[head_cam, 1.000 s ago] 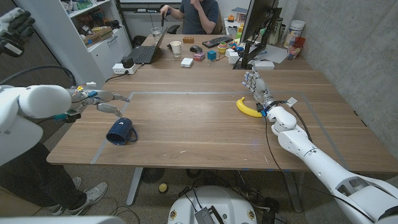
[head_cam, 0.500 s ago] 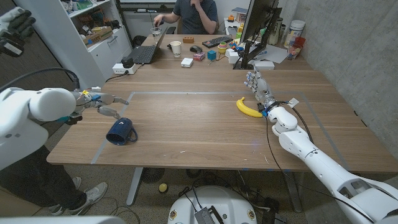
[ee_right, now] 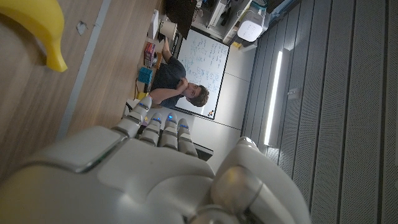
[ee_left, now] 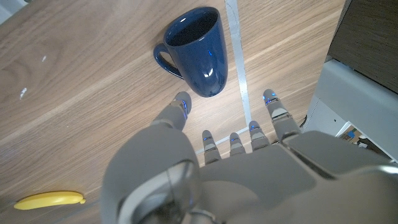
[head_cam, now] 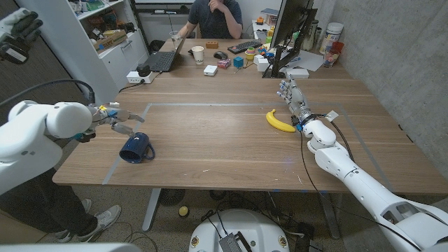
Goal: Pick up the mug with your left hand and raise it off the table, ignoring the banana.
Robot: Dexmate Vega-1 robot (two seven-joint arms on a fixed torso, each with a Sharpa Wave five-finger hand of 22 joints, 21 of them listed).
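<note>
A dark blue mug [head_cam: 136, 148] lies on its side near the table's left front, its handle toward the middle of the table; the left wrist view shows the mug [ee_left: 199, 51] with its mouth facing the camera. My left hand [head_cam: 117, 119] hovers just behind and left of it, fingers spread and holding nothing. In the left wrist view the fingertips [ee_left: 181, 102] stop short of the mug. A yellow banana [head_cam: 278, 122] lies right of centre. My right hand [head_cam: 292, 98] stands beside it, fingers apart and empty.
A taped rectangle [head_cam: 238, 105] marks the table top. At the far edge sit a laptop [head_cam: 165, 59], a paper cup [head_cam: 198, 54], a monitor [head_cam: 290, 31] and small clutter. A person [head_cam: 217, 15] sits behind the table. A white shelf unit [head_cam: 105, 42] stands at far left.
My left hand has lowered a little, with fingers still spread. The mug and banana have not moved; my right hand has shifted slightly. The person behind shifted.
</note>
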